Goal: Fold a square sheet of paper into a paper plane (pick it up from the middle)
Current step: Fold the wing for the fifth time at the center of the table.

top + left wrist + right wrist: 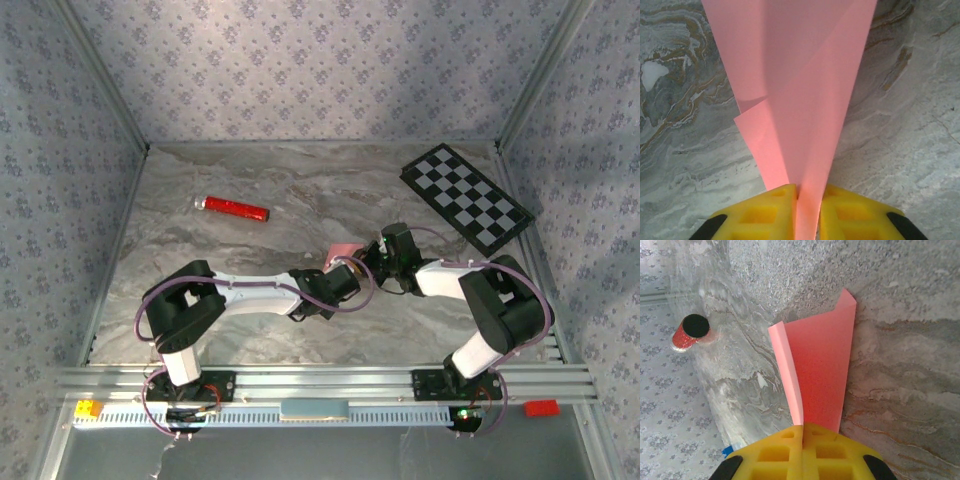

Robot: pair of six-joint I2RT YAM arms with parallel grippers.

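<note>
The square sheet of paper (343, 251) is pink and creased into a narrow tapering shape, held just above the marble table between both grippers. In the left wrist view the paper (805, 100) fans out wide from the yellow fingers, layers overlapping, and my left gripper (809, 189) is closing on its narrow end. In the right wrist view the paper (822, 370) stands up from my right gripper (803, 427), which is shut on its lower edge, with one flap curling left. From above, the left gripper (347, 276) and right gripper (373, 262) meet at the table's middle.
A red cylinder (232, 208) lies at the back left, its open end visible in the right wrist view (690, 332). A black-and-white checkerboard (465, 197) lies at the back right. Patterned walls enclose the table on three sides.
</note>
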